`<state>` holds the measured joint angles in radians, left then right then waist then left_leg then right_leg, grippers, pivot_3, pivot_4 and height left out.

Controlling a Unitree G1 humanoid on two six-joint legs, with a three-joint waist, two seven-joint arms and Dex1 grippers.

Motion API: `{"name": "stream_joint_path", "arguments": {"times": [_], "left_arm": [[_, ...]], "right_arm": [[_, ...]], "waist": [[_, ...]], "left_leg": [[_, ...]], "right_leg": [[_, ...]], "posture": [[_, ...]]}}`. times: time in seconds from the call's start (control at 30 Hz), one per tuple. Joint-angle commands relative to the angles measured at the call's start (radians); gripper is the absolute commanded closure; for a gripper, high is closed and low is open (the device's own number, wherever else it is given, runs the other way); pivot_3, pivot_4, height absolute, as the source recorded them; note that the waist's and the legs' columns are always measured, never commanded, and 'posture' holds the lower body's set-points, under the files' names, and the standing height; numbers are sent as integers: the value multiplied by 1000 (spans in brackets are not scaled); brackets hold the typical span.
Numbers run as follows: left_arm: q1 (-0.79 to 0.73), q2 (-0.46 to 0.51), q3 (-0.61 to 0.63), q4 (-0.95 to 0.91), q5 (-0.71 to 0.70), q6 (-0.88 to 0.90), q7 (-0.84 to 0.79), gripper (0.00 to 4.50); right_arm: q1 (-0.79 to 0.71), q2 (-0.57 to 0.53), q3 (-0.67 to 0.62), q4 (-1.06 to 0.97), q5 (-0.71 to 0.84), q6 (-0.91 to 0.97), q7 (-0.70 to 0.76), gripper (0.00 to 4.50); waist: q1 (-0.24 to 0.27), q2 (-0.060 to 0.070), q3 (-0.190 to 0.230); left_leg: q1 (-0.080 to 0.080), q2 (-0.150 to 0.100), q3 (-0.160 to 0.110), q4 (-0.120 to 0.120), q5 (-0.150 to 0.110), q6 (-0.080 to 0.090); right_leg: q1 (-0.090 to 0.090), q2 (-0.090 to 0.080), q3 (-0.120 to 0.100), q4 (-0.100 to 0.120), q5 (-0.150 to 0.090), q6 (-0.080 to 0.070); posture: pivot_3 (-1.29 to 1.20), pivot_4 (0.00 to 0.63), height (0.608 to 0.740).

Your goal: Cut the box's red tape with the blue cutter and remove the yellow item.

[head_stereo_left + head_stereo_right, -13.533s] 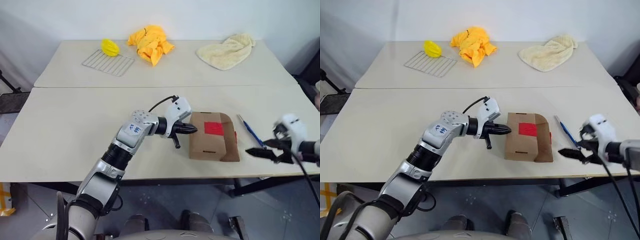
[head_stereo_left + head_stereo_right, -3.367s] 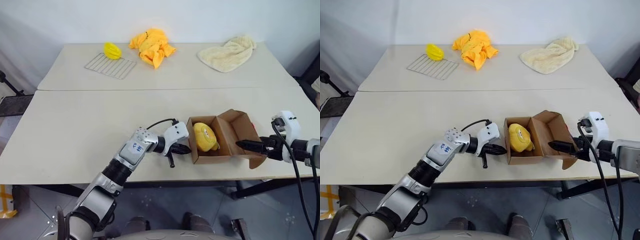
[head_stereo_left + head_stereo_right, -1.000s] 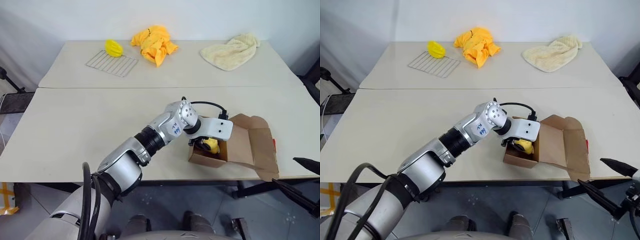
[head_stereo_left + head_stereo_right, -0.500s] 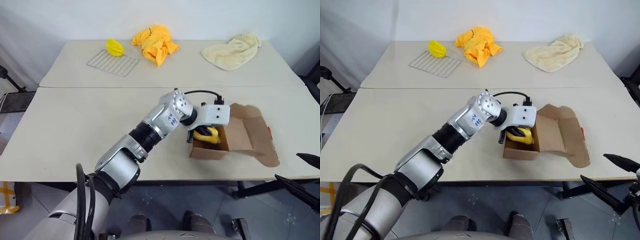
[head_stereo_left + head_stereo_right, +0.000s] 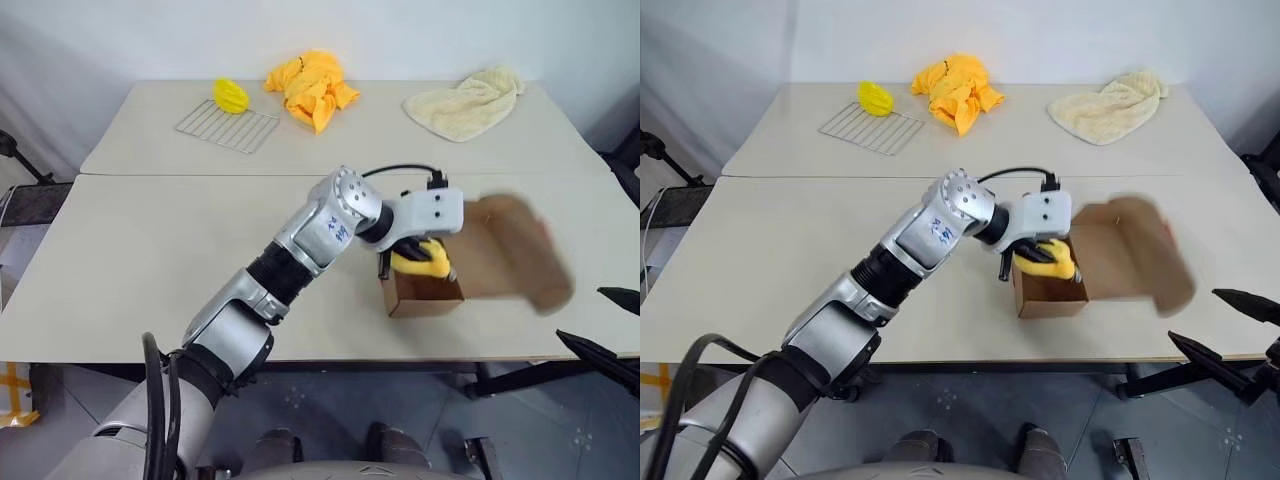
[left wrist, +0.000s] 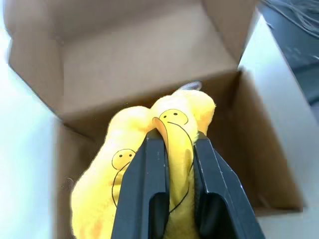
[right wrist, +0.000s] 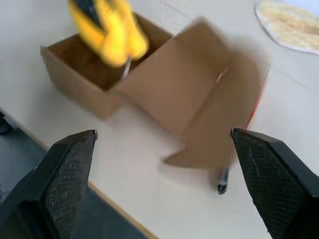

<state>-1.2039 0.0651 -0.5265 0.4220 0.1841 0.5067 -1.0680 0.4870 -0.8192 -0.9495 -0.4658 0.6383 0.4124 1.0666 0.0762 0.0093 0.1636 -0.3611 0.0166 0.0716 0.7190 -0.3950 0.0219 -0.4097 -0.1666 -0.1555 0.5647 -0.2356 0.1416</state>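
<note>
The brown box [image 5: 425, 292] stands open near the table's front edge, its lid flap [image 5: 515, 255] blurred in motion. My left gripper [image 6: 177, 137] is shut on the yellow item [image 5: 420, 262], a soft yellow toy with smiley faces, held at the box's rim and partly above the opening. A strip of red tape [image 7: 255, 110] shows along the flap's edge. A dark slim end, likely the blue cutter [image 7: 222, 185], pokes out from under the flap. My right gripper [image 5: 1230, 328] hangs open off the table's front right edge, apart from the box.
On the far table lie a wire rack [image 5: 227, 125] with a lemon-shaped yellow object [image 5: 230, 95], a yellow-orange cloth [image 5: 312, 85] and a cream towel [image 5: 463, 100]. A seam [image 5: 200, 174] joins the two tables.
My left gripper closed on the yellow item inside the box and raised it to the rim. The box flap is swinging. The right gripper stayed near the table's edge.
</note>
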Motion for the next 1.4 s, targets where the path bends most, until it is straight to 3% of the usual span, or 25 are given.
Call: {"name": "stream_joint_path", "arguments": {"times": [0.03,0.27,0.43,0.57,0.73,0.97,1.23,1.4], "left_arm": [[-16,-1,5,-30,10,-20,30,4387],[-37,-26,168,-95,-67,100,154,4387],[-54,-31,337,-64,-71,188,416,4387],[-28,11,431,-48,-22,282,649,4387],[34,74,491,-98,26,428,829,4387],[168,192,446,-163,89,655,898,4387],[255,277,457,-393,105,874,931,1891],[263,341,480,-526,63,811,890,346]], "right_arm": [[-1,-18,-20,14,-2,-18,19,0],[-2,-25,-24,17,8,-8,37,0],[-81,-90,16,84,14,-5,62,0],[-198,-177,89,186,4,-10,97,0],[-390,-263,220,326,-2,-34,145,0],[-724,-302,483,537,-49,-89,243,0],[-956,-290,646,699,-116,-131,323,0],[-1003,-282,676,736,-132,-145,347,0]], "waist": [[-1,0,0],[-3,0,0],[-7,0,0],[-16,0,0],[-26,-1,1],[-34,-2,1],[-32,-2,2],[-37,-2,2]], "left_leg": [[0,0,0,0,0,0],[0,0,0,0,0,0],[1,0,0,1,0,0],[3,0,1,0,0,0],[3,0,1,-1,1,-1],[4,0,2,-1,1,-2],[3,0,2,-1,2,-3],[3,0,2,-1,2,-4]], "right_leg": [[0,0,0,0,0,0],[0,0,0,0,0,0],[0,0,1,1,0,1],[2,0,2,1,1,1],[1,0,2,1,1,1],[1,0,2,2,1,2],[1,0,1,2,1,2],[0,0,2,2,1,2]], "posture": [[0,150,740],[0,150,740],[0,150,740],[0,150,740],[0,150,740],[0,150,740],[0,150,740],[0,150,740]]}}
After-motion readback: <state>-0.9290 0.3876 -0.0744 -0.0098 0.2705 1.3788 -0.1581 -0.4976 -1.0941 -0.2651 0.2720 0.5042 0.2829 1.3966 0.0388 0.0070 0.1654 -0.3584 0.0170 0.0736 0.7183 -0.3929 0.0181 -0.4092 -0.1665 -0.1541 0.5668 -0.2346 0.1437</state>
